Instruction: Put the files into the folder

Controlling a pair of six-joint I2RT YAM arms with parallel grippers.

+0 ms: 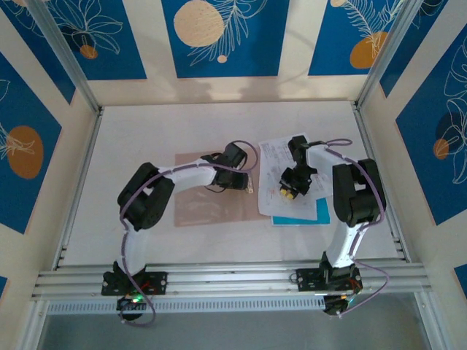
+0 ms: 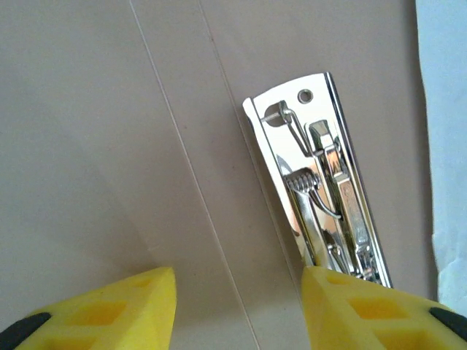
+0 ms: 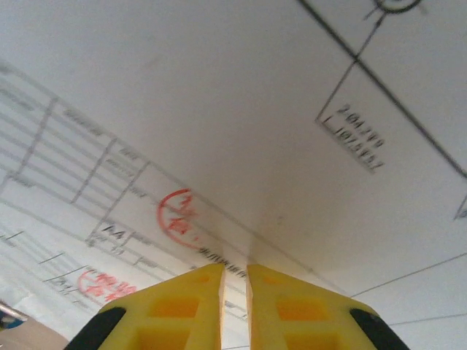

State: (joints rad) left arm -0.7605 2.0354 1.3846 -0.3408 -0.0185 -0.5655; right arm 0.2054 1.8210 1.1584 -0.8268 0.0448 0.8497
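White worktop w/ blue leaf-print walls round it. Folder lies flat, centre-left: pinkish-tan card, plain, faint crease lines in the left wrist view, shiny metal clip w/ spring at its right side. Left claw sits over that clip end, spread wide; the right one of its yellow fingers overlaps the clip's lower end.

Files lie just right of the folder, edges touching or overlapping: white sheets w/ black line diagrams, tables & text, slightly fanned. Cyan sheet pokes out under them at the near-right corner. Right claw is down on the stack's near part. Close up, the top sheet shows red round stamps. Right claw nearly closed, nothing nipped in the slit.
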